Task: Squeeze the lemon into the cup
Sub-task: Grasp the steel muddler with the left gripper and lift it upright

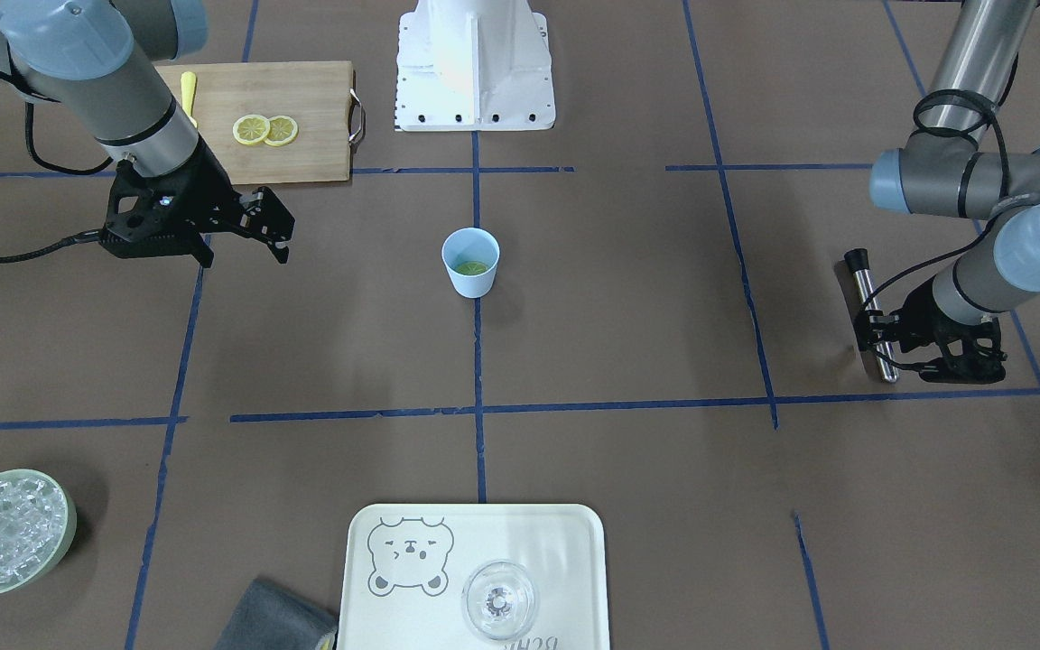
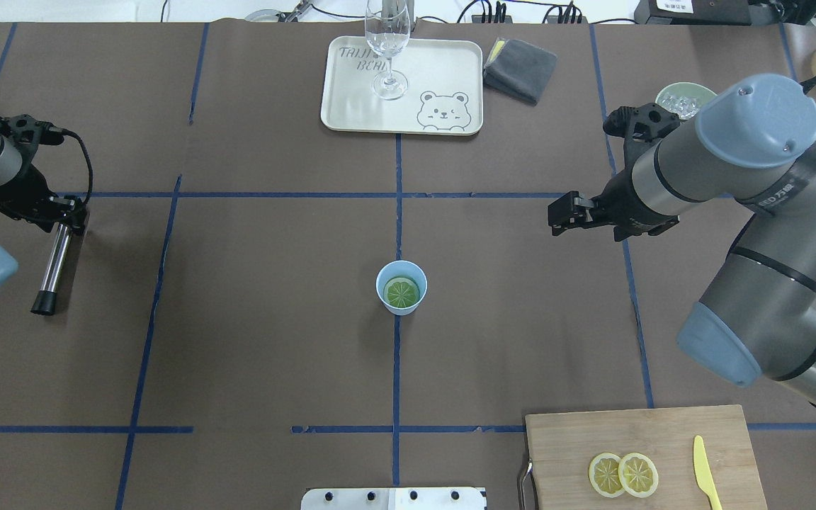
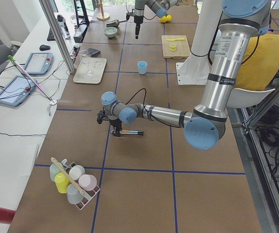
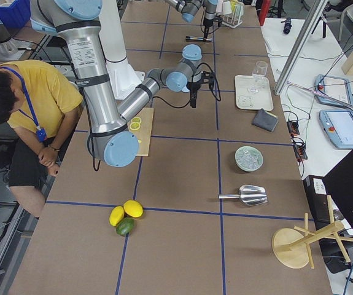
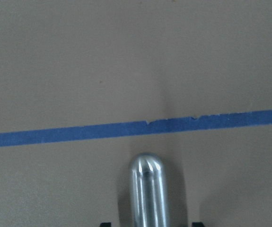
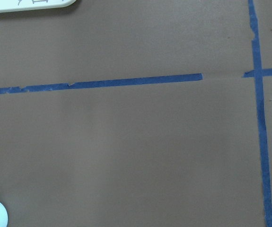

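Observation:
The pale blue cup [image 2: 401,278] stands upright at the table's middle; it also shows in the front view [image 1: 470,282]. The yellow-green lemon [image 2: 402,291] slice lies inside it, at the bottom [image 1: 472,267]. My right gripper [image 2: 557,217] hangs in the air to the cup's right and farther from the robot, open and empty, well apart from the cup [image 1: 274,226]. My left gripper [image 2: 64,218] is low at the far left, astride one end of a metal rod [image 2: 54,265] that lies on the table. In the left wrist view the rod [image 5: 147,194] shows with gaps to both jaws.
A wooden cutting board [image 2: 663,432] near the robot's right holds two lemon slices [image 2: 624,474] and a yellow knife [image 2: 704,482]. A white tray [image 2: 351,99] with a clear glass [image 2: 387,42], a grey cloth [image 2: 520,67] and a green bowl of ice [image 1: 5,531] stand along the far side.

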Robot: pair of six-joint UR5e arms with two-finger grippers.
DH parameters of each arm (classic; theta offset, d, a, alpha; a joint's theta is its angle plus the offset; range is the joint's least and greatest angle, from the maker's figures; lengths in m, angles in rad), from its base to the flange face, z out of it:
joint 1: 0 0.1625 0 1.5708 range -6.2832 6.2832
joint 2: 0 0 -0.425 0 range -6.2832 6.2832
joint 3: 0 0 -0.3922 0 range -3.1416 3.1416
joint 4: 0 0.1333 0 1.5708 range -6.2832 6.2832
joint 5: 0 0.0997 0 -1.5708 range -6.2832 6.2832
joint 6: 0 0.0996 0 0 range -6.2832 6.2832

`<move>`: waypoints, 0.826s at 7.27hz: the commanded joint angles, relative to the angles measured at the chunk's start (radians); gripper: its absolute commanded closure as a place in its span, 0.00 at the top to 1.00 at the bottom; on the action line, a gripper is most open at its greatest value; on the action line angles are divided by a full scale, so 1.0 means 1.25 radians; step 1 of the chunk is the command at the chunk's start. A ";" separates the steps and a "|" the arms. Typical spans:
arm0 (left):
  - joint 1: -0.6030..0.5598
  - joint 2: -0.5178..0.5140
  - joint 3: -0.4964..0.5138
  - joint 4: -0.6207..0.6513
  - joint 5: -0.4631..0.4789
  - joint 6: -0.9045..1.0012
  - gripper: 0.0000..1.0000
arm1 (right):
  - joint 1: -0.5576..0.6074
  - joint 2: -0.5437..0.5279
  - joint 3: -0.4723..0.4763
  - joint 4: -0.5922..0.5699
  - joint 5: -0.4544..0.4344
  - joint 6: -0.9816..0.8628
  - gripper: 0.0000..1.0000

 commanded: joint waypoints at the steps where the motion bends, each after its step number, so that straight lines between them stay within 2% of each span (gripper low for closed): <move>1: 0.000 -0.001 0.004 0.001 0.001 0.000 0.46 | 0.000 -0.002 0.015 -0.002 0.002 0.001 0.99; 2: 0.000 0.001 0.004 -0.001 0.006 0.001 0.34 | 0.003 -0.006 0.017 -0.002 0.004 0.001 0.99; 3: 0.000 -0.002 0.002 0.001 0.007 0.000 0.00 | 0.004 -0.008 0.028 -0.004 0.011 0.001 0.99; 5: -0.002 -0.003 -0.010 -0.004 0.010 0.007 0.00 | 0.004 -0.012 0.044 -0.007 0.015 0.001 0.99; 6: -0.015 0.001 -0.094 0.002 0.013 0.010 0.00 | 0.005 -0.018 0.050 -0.007 0.015 0.001 0.99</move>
